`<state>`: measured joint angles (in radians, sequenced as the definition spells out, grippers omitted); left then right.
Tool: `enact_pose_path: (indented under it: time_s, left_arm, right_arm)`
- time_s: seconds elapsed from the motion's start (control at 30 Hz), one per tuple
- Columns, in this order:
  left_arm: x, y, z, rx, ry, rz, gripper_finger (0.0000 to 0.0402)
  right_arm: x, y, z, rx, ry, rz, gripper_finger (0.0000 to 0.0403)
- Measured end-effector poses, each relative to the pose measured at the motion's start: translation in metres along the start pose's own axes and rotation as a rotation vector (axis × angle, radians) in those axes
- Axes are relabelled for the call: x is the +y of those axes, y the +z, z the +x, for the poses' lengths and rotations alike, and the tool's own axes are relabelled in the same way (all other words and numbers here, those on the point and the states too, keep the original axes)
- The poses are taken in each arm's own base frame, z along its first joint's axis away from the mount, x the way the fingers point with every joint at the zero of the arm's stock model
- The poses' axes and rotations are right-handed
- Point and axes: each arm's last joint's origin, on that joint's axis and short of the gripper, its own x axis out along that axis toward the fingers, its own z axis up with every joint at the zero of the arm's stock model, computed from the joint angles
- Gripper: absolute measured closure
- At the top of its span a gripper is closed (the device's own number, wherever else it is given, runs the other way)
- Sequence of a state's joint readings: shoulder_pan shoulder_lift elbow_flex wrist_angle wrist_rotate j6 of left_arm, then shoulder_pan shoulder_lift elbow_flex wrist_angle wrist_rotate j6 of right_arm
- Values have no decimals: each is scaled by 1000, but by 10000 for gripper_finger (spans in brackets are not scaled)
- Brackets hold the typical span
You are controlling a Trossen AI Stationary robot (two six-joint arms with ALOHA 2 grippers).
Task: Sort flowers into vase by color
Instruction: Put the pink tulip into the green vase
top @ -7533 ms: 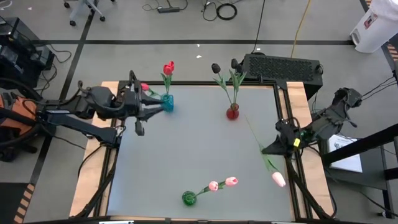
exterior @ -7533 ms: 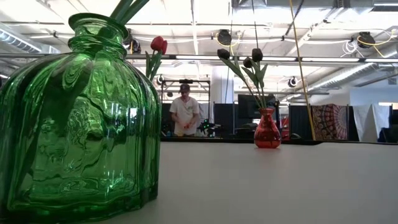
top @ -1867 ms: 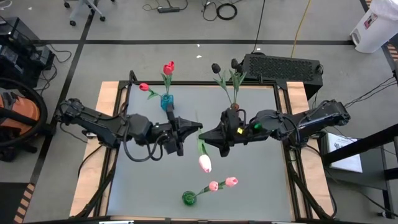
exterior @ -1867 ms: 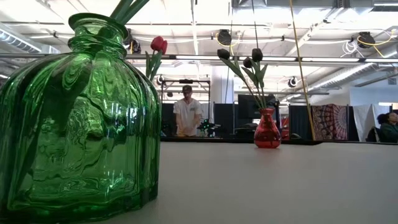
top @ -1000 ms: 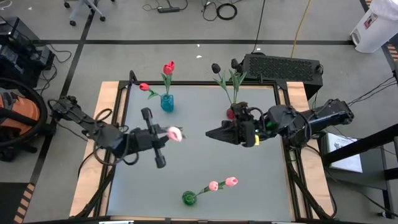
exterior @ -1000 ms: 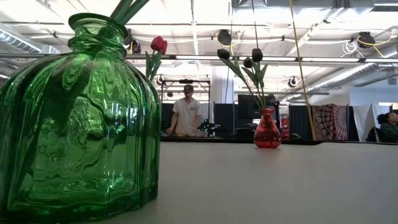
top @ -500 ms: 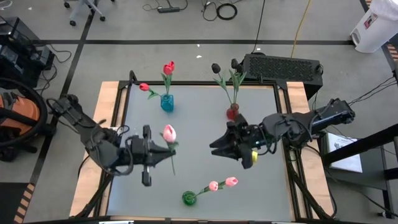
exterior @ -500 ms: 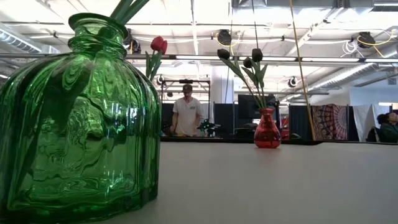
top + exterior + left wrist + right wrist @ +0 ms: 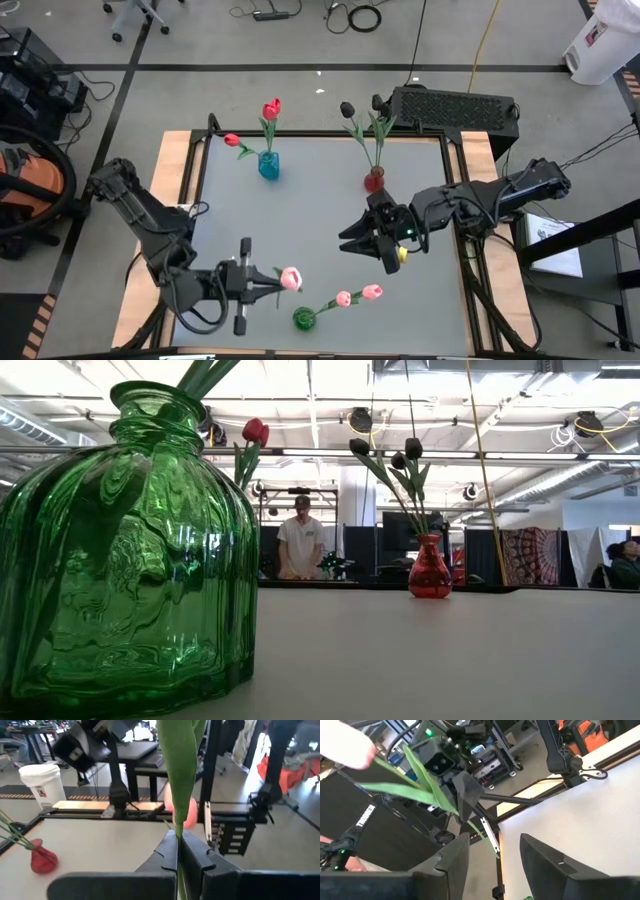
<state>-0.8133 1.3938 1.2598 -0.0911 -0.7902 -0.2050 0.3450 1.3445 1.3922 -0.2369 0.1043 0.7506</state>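
**Pink tulip gripped near the green vase**

Near the front edge of the grey table [image 9: 320,230], a pink tulip [image 9: 290,279] is held by the left gripper [image 9: 262,283], whose dark fingers [image 9: 167,852] are pressed together on its thin green stem, just beside the green vase [image 9: 304,319]. That vase is of ribbed, bulbous glass and already carries two pink tulips [image 9: 358,295]. A small blue vase [image 9: 268,166] with red tulips [image 9: 271,109] and a small red vase [image 9: 374,180] with dark-headed tulips [image 9: 347,109] are set at the far edge. The right gripper [image 9: 352,238] is held over the table's middle, fingers apart and empty. In the left wrist view the held bud is out of frame above a broad leaf. A person [image 9: 299,546] is seen beyond the table.
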Motion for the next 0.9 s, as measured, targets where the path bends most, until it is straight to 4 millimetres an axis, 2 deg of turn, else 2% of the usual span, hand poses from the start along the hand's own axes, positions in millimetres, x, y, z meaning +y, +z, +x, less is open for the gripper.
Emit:
enact_pose_path:
  time_s: [0.1,0.27,0.47,0.73,0.9]
  left_arm:
    - [-3,-10,-2,15,2,6,395]
    - [-3,-29,-2,9,100,-12,395]
    - [-2,-51,1,-42,100,-85,395]
    - [8,-88,3,-92,159,-154,395]
    - [14,-104,8,-90,186,-169,395]
  right_arm:
    - [0,0,0,1,0,-5,236]
    - [0,0,0,2,-1,-9,236]
    - [0,0,0,2,-1,3,236]
    - [0,0,0,2,-1,4,236]
    - [0,0,0,2,-1,4,236]
